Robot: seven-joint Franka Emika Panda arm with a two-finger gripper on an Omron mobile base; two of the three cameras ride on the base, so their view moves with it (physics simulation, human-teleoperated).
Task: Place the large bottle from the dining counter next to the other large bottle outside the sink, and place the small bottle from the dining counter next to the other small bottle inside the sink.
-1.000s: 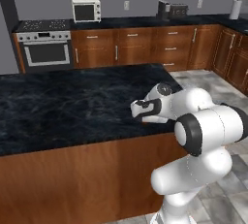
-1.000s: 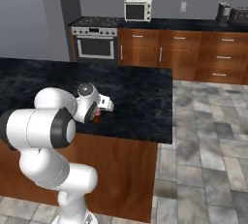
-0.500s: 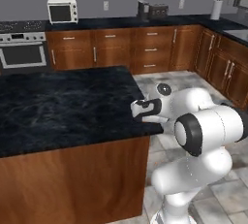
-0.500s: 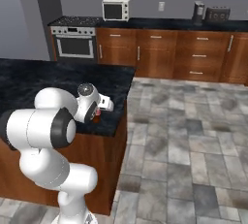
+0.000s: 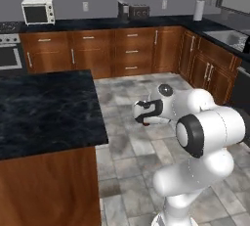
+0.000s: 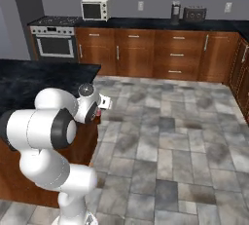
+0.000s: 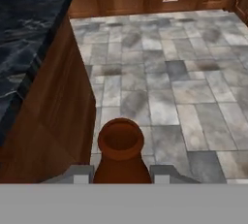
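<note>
Claw keeps pinching the small bottle — base has driven off the dining counter.

base driven right, dining counter now leftward, sink in view

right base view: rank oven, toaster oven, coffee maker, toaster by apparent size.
1. oven
2. toaster oven
3. toaster and coffee maker: about alike, one wide, one tall; no ranking.
All stand along the same back wall, so nearness hardly skews this.

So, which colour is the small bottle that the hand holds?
Reddish brown. The small bottle shows best in the hand view, seen from above its open neck, between the fingertips.
</note>
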